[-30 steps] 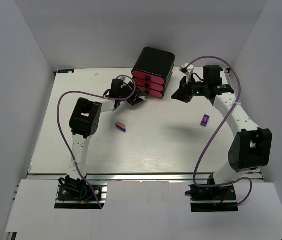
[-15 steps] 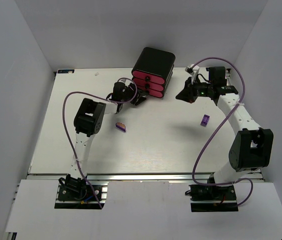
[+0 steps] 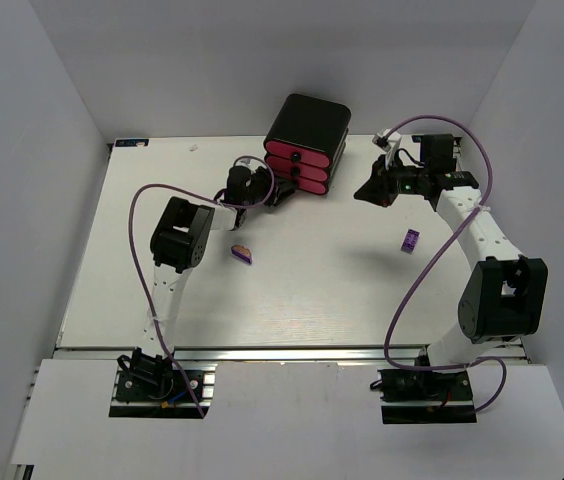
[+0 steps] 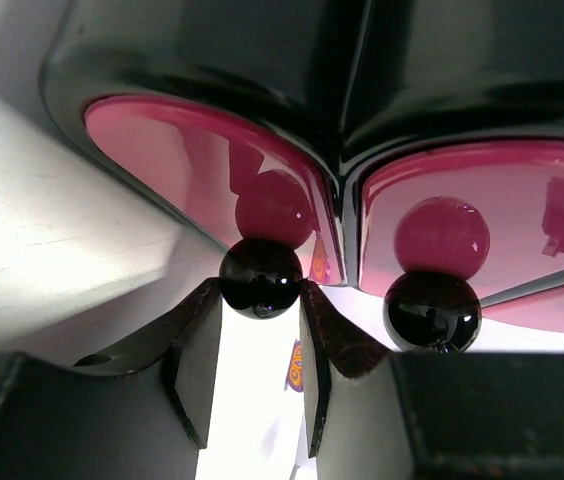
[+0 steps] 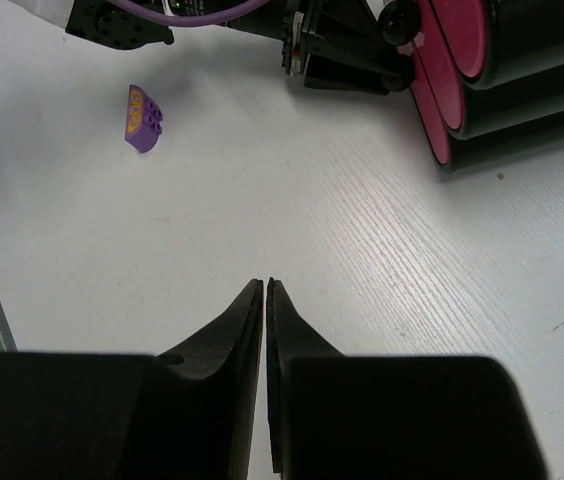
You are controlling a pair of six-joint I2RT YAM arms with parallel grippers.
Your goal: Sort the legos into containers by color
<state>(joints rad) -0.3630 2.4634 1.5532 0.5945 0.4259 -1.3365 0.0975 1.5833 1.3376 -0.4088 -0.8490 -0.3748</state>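
Left gripper [image 4: 259, 288] is clamping the drawer knob [image 4: 260, 272] between its fingers; right gripper [image 5: 265, 290] is hovering closed, empty. Risk: the glossy knob slipping under a skewed pull.

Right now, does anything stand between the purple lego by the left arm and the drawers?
Yes: the drawers are shut, and the left gripper, jaws around one knob, sits between that lego and them.

A white table [image 3: 312, 290] stands enclosed by plain pale grey walls [image 3: 22, 150].

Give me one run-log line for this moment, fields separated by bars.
left gripper: shut on knob | right gripper: shut, empty | two purple legos on table
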